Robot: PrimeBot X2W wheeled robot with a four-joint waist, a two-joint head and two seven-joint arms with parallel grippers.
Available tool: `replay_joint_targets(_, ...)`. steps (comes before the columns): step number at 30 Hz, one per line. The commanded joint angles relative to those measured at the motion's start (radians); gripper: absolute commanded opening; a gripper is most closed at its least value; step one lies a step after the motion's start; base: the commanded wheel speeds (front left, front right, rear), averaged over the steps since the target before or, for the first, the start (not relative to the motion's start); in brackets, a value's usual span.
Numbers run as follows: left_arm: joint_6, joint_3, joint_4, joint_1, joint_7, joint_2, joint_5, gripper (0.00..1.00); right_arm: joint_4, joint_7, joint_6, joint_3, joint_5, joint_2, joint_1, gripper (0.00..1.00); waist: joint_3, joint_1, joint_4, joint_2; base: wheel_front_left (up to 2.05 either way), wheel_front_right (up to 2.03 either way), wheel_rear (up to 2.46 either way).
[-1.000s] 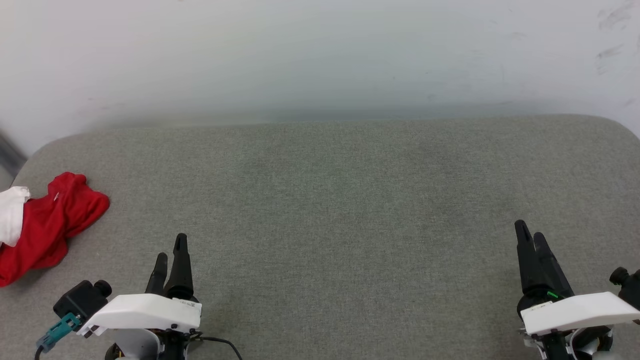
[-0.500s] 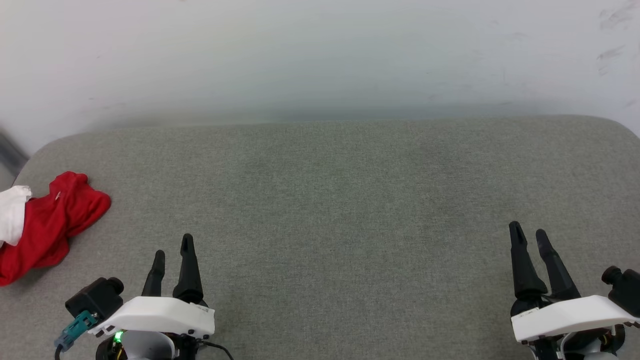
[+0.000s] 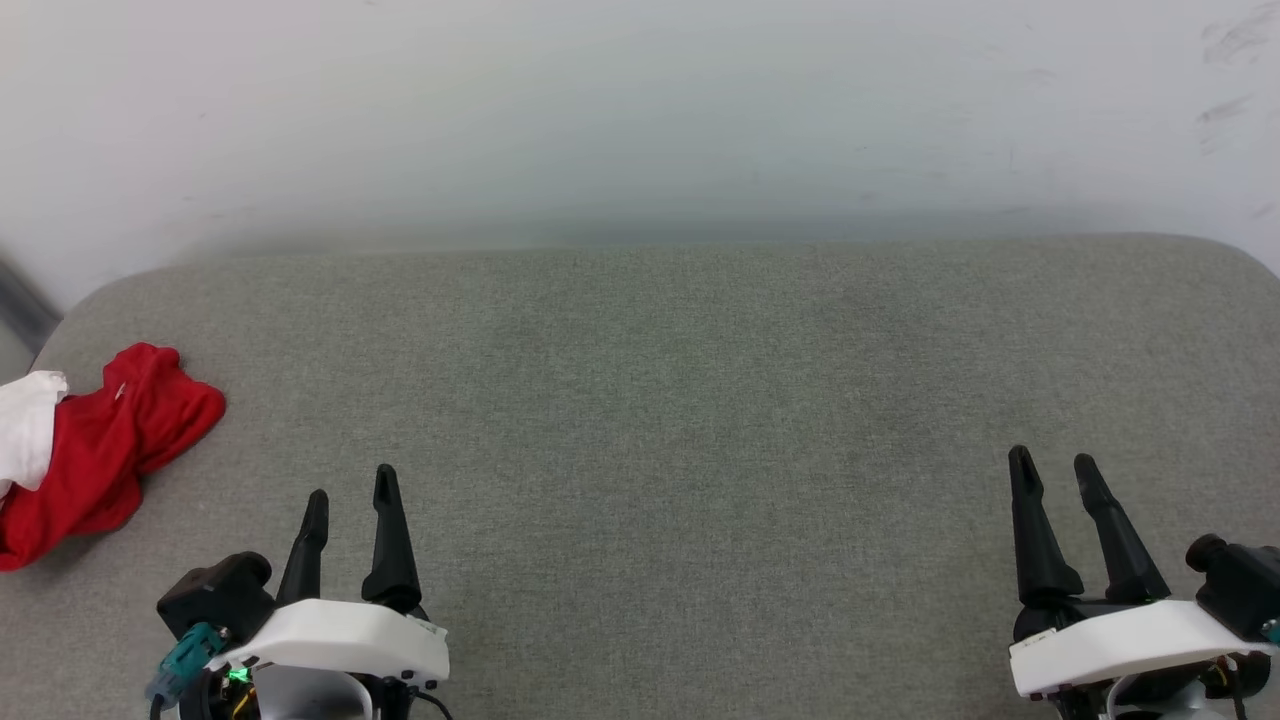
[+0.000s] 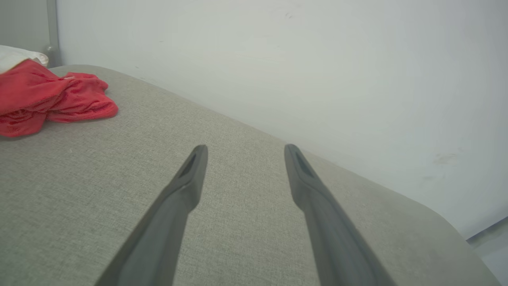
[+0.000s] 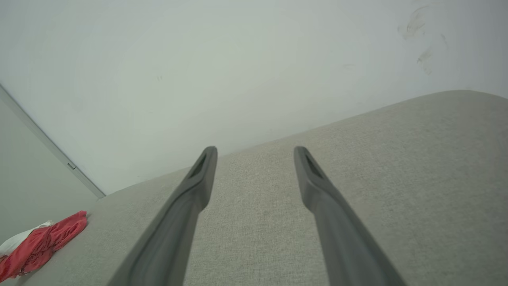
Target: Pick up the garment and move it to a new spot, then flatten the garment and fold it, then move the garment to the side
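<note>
The garment (image 3: 100, 450) lies crumpled at the far left edge of the grey padded surface (image 3: 680, 400), red with a white sleeve part (image 3: 25, 440) at its left. It also appears in the left wrist view as a red heap (image 4: 51, 99) at upper left, and small in the right wrist view (image 5: 43, 242) at lower left. My left gripper (image 3: 350, 485) hovers open at the lower left, to the right of the garment and apart from it, nothing between its fingers (image 4: 186, 178). My right gripper (image 3: 1052, 463) stands open at the lower right, empty, far from the garment.
A pale wall (image 3: 640, 120) rises directly behind the surface's rounded back edge. The surface's left corner curves away just beyond the garment, with a dark strip (image 3: 15, 305) beside it. Bare grey fabric spreads between the two grippers.
Both pairs of fingers have stayed open. Each gripper has drifted slightly, the left one rightward, the right one leftward. The garment has stayed put.
</note>
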Motion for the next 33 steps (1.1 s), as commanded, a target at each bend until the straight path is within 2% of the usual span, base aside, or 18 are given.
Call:
replay_joint_targets(1, 0.005, -0.007, -0.017, 0.001, -0.010, 0.006, 0.033, 1.00, -0.020, -0.012, 0.000, 0.001, -0.029, 0.000, 0.000, 1.00, 0.000, 0.0000, 0.000, -0.0001, 0.00, 0.00, 0.00)
replay_joint_targets(33, 0.027, -0.045, -0.059, 0.043, -0.086, 0.004, 0.348, 1.00, -0.059, -0.089, 0.000, -0.008, -0.299, 0.001, 0.044, 1.00, 0.005, 0.0000, 0.005, -0.0001, 0.00, 0.00, 0.00)
